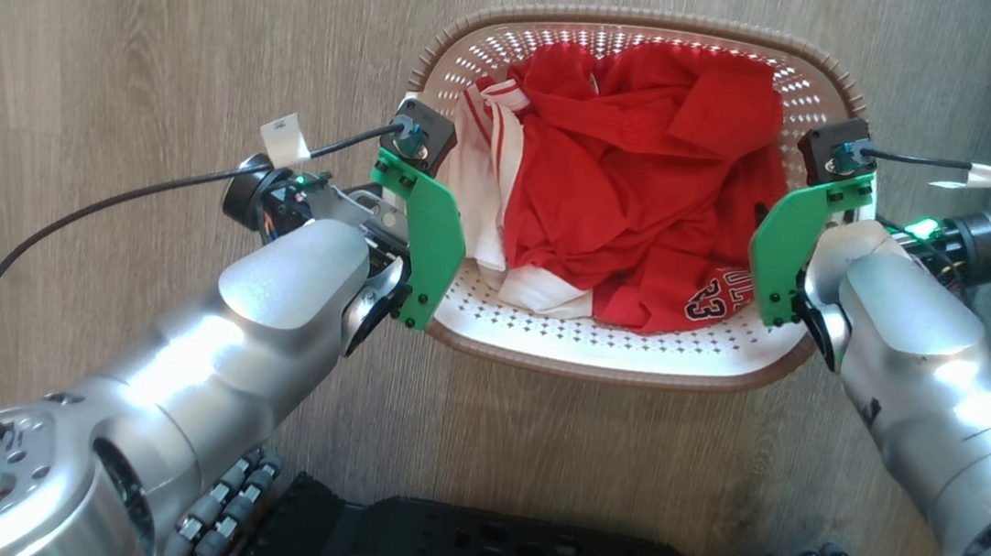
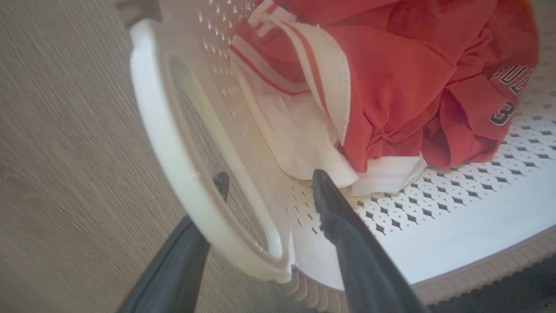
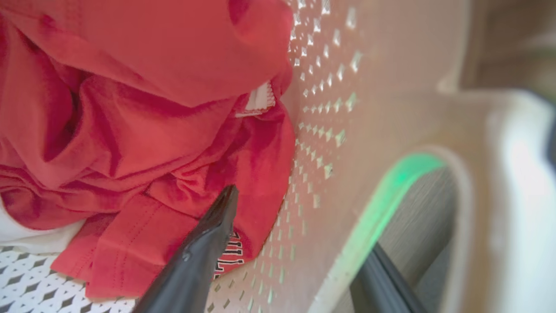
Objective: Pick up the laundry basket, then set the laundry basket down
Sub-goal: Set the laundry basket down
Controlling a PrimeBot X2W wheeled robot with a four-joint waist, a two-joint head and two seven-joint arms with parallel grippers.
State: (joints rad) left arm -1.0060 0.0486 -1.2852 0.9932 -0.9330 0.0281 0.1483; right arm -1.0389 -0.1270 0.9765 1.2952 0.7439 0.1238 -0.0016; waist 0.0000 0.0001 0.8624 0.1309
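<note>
Wood-grain floor [image 1: 118,17] lies under the laundry basket [image 1: 596,369], which is between both arms and holds red and white clothing [image 1: 633,191]. The left gripper [image 2: 271,181] and the right gripper [image 3: 304,219] each have one finger inside the basket wall and one outside it. Both are open and do not squeeze the wall.

Clothing [image 1: 633,191] lies in the laundry basket [image 1: 608,350] at twelve o'clock. The left gripper [image 2: 270,176] straddles its nine-o'clock wall, the right gripper [image 3: 302,219] apparently its three-o'clock wall.
</note>
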